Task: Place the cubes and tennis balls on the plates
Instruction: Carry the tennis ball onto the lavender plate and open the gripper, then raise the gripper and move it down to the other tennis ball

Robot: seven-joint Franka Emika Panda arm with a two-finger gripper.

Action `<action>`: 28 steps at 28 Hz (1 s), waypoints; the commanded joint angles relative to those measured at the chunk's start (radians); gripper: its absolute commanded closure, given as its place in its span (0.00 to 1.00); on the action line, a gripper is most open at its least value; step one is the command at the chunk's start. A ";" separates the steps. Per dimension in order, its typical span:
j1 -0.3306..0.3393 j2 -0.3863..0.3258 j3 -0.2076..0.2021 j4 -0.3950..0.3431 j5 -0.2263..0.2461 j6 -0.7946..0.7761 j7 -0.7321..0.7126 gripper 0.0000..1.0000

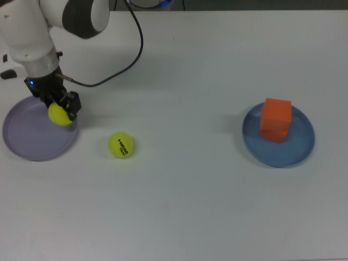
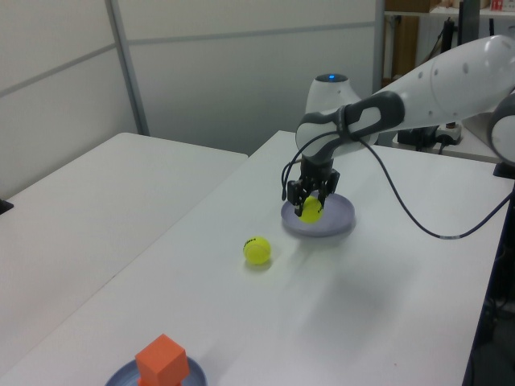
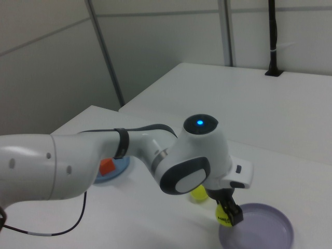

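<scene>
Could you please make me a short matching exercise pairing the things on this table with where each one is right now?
Things:
1. ball nearer the blue plate
2. ball nearer the purple plate
3. orange blocks
4. purple plate

Places:
A. stacked on the blue plate
B. held in the gripper above a plate
C. loose on the bare table
D. at the top view's left edge, under the gripper

Pairs: 1-C, 2-B, 3-A, 4-D
</scene>
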 commanded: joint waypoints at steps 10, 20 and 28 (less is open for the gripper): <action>-0.009 0.123 -0.010 0.105 0.047 -0.015 -0.024 0.78; -0.007 0.065 -0.018 0.108 0.047 -0.058 -0.062 0.00; 0.037 0.040 -0.002 0.169 0.074 -0.131 -0.044 0.00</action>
